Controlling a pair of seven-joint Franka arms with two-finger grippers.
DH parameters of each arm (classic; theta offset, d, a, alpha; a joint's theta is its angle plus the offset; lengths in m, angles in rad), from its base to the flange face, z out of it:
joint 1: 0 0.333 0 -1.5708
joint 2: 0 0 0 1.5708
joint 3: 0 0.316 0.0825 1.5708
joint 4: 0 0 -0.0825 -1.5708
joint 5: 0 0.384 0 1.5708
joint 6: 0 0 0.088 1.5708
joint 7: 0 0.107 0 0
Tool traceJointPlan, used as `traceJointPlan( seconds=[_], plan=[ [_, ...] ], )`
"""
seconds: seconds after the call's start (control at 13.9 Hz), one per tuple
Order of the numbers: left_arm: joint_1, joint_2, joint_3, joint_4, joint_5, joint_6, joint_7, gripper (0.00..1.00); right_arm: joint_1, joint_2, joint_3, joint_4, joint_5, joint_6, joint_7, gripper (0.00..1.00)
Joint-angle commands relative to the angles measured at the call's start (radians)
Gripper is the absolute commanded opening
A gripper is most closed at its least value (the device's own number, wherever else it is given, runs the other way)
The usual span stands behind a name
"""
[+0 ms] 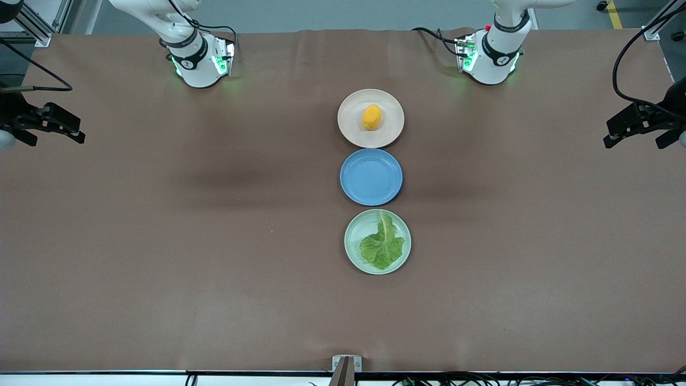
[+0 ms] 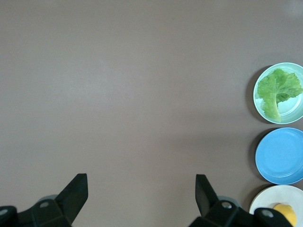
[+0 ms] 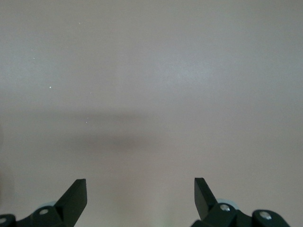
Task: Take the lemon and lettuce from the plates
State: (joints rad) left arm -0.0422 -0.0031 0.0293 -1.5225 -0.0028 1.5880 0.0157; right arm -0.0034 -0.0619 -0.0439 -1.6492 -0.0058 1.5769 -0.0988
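Observation:
The lemon [image 1: 372, 117] lies on the beige-pink plate [image 1: 351, 131], the plate nearest the arms' bases. The lettuce [image 1: 381, 245] lies on the mint green plate [image 1: 358, 228], the one nearest the front camera. My left gripper [image 1: 635, 136] is open and empty over the table's edge at the left arm's end, well away from the plates. Its wrist view shows its own gripper [image 2: 142, 189], the lettuce [image 2: 277, 92], the mint plate [image 2: 292, 111], the beige plate [image 2: 267, 199] and part of the lemon [image 2: 285, 213]. My right gripper [image 1: 53, 134] is open and empty over the right arm's end, above bare table in its wrist view [image 3: 140, 191].
An empty blue plate [image 1: 371, 177] sits between the two task plates and shows in the left wrist view [image 2: 280, 156]. The three plates form a line down the table's middle. The brown tablecloth [image 1: 187, 241] spreads wide on both sides.

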Motion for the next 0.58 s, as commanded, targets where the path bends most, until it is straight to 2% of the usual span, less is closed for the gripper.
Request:
traceJointPlan(
  seconds=[0.0, 0.51],
  plan=[
    [0.01, -0.017, -0.006, -0.011, -0.009, 0.007, 0.018, 1.0, 0.002, -0.033, -0.001, -0.03, -0.007, 0.003, -0.009, 1.0],
    [0.007, -0.002, -0.008, -0.008, -0.016, 0.001, -0.003, 1.0, 0.0, -0.033, -0.001, -0.032, 0.038, -0.002, 0.004, 1.0]
  ],
)
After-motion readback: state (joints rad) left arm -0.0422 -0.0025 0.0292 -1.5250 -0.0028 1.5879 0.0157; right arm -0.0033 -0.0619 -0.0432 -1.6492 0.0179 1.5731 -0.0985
